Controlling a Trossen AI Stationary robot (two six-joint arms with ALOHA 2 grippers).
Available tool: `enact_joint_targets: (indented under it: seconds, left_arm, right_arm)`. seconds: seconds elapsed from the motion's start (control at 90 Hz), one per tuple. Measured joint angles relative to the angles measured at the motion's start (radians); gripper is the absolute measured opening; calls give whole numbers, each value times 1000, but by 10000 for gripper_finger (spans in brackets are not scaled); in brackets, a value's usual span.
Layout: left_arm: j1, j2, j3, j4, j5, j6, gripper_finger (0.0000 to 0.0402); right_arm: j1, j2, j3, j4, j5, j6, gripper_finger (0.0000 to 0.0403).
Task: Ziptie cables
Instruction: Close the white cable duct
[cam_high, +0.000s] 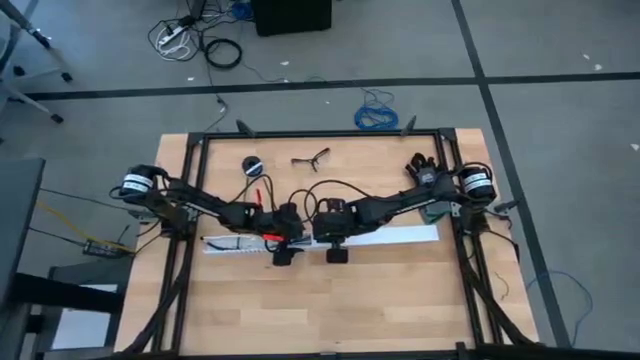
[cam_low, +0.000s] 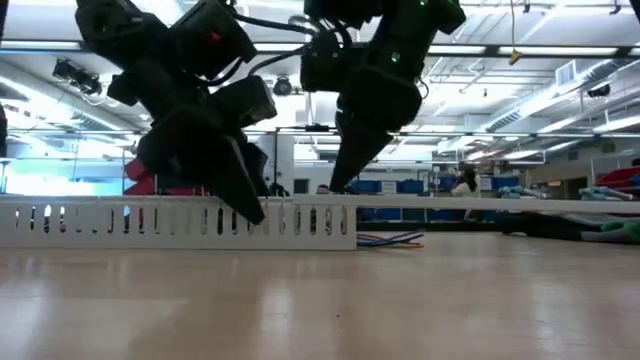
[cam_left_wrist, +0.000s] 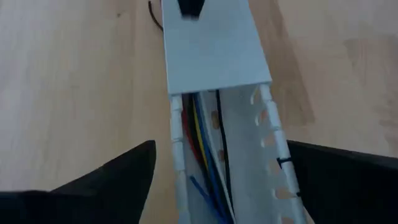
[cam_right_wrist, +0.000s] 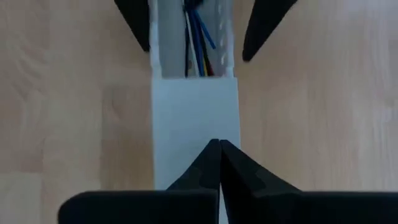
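Observation:
A white slotted strip (cam_high: 240, 243) lies across the table's middle; a flat white lid (cam_left_wrist: 211, 50) covers its right part. The cables (cam_left_wrist: 208, 155), thin blue, yellow, red and black wires, lie inside the uncovered channel, and their ends poke out in the low view (cam_low: 392, 240). My left gripper (cam_left_wrist: 221, 155) is open over the uncovered part, one finger on each side of the strip; whether they touch it I cannot tell. My right gripper (cam_right_wrist: 219, 146) is shut, its tips on the lid near the lid's left end. My right gripper has its shut fingertips on the lid's flat top (cam_right_wrist: 196, 118), a little back from the lid's edge where the wires come out. The fingers slant down from above. The lid lies flat on the strip, which rests on the table.
A small black roll (cam_high: 252, 163) and a hand tool (cam_high: 312, 157) lie toward the table's far edge. A dark metal frame (cam_high: 320, 133) borders the table. A blue coiled cable (cam_high: 377, 115) lies on the floor beyond. Bare wood stretches along the near side.

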Motion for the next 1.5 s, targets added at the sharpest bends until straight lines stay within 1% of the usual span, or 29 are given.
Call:
enact_joint_targets:
  seconds: [0.189,0.5,0.633,0.778,0.967,1.044,1.122,1.233,1.367,1.5]
  left_arm:
    - [0,1,0,-12,0,0,326]
    - [0,1,0,-12,-2,0,320]
    - [0,11,0,-5,-7,-11,302]
    - [0,50,0,5,-7,-33,279]
    - [0,73,0,25,-6,-31,237]
    - [0,74,0,37,-5,-28,226]
    - [0,74,0,42,-4,-28,226]
    - [0,75,0,42,-3,-28,240]
    - [0,75,0,44,-3,-27,240]
    - [0,75,0,47,-3,-30,236]
  right_arm:
    - [14,-16,0,-19,-10,20,0]
    - [0,26,0,-19,-33,22,0]
    - [-11,50,2,14,-46,12,0]
    - [-14,53,1,39,-74,8,0]
    - [-16,53,1,36,-85,8,0]
    - [-18,54,1,37,-86,9,0]
    - [-19,54,1,38,-86,9,0]
    - [-20,55,0,51,-92,6,0]
    - [-31,57,-2,122,-147,-14,0]
    - [-46,74,-2,201,-174,-38,0]
